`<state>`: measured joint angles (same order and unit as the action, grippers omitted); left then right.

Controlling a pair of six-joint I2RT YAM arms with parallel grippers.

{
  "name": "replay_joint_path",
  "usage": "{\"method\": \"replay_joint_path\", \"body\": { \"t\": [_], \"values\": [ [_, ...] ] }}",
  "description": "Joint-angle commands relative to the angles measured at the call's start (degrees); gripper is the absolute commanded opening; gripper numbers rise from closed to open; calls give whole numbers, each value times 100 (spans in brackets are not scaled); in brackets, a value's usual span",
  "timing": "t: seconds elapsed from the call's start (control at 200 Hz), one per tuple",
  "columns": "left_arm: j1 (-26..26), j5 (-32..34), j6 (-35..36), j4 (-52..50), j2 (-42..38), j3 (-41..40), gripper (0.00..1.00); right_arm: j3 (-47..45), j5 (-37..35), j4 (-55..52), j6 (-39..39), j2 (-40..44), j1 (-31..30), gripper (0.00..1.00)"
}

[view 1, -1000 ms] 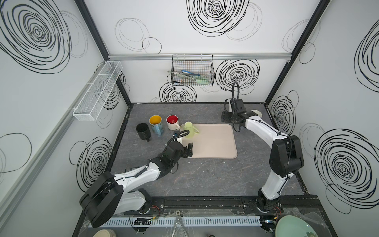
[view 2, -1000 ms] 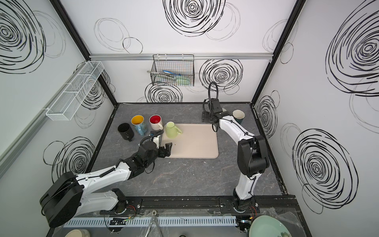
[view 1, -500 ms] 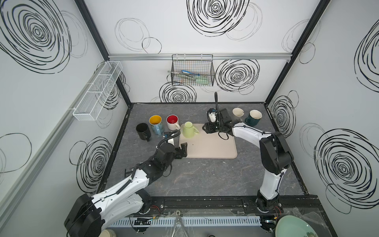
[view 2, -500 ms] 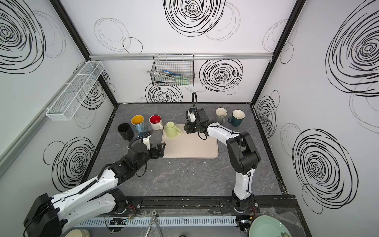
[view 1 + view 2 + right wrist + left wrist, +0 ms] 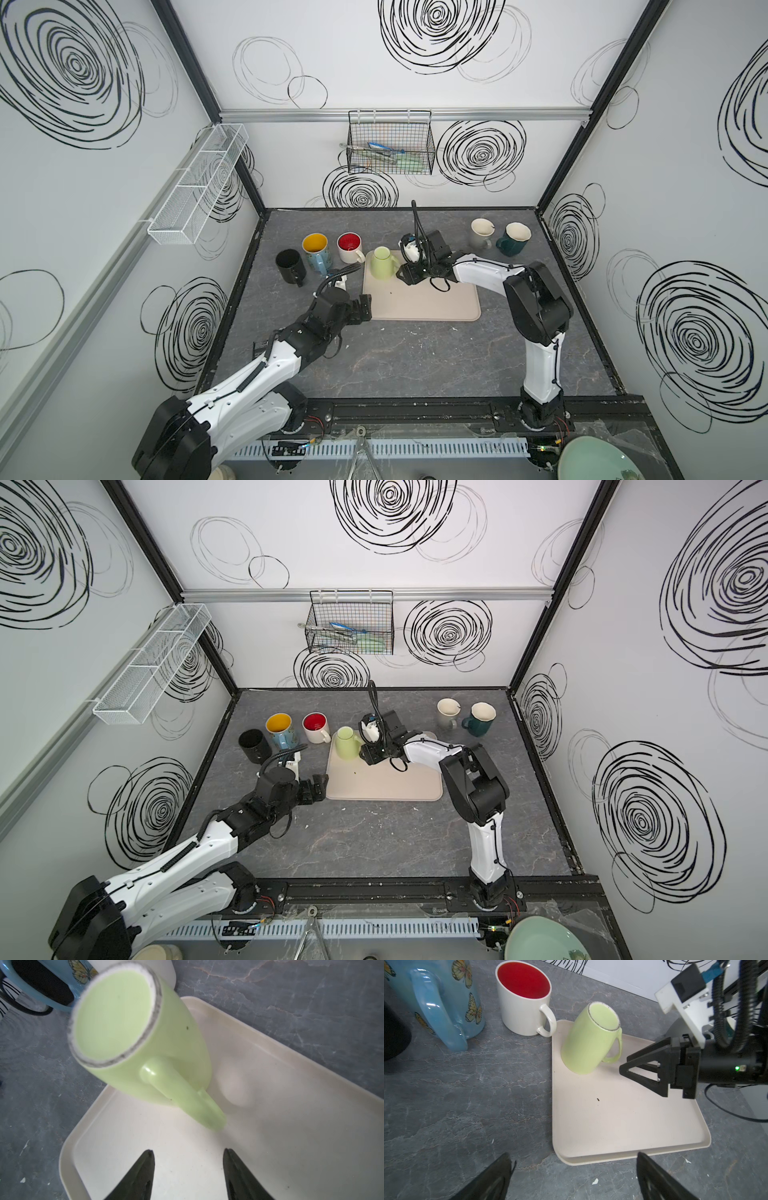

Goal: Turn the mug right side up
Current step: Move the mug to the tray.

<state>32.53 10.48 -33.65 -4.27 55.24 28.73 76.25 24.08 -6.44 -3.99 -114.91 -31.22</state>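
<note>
We are reaching for the upside-down mug [image 5: 176, 1047] at the tray's [image 5: 623, 1126] back-left corner (its handle [image 5: 182, 1095] faces the right fingers [image 5: 141, 1176], parted and empty). The left fingers [image 5: 492, 1180] gape idle. Next, we likely close on the handle, lift and flip.

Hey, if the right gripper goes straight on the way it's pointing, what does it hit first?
Most likely the handle of the upside-down green mug, which sits ahead of the open right gripper on the tray; depth is unclear.

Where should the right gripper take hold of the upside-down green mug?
Probably the handle, head-on from the right gripper: the green mug stands base-up on the tray, handle sticking out toward the open jaws, narrow enough to fit between them.
</note>
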Motion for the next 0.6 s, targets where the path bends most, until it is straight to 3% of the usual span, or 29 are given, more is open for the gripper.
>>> {"method": "replay_joint_path", "body": {
  "t": [0.0,0.24,0.595],
  "values": [
    [-54,-90,69,29,73,185,96,222,-85,90,252,-74,-1,56],
    [-86,-173,92,41,192,227,96,223,-250,261,487,-100,-51,62],
    [-99,-310,82,-45,190,285,96,402,140,547,924,-308,-53,58]
  ]
}}
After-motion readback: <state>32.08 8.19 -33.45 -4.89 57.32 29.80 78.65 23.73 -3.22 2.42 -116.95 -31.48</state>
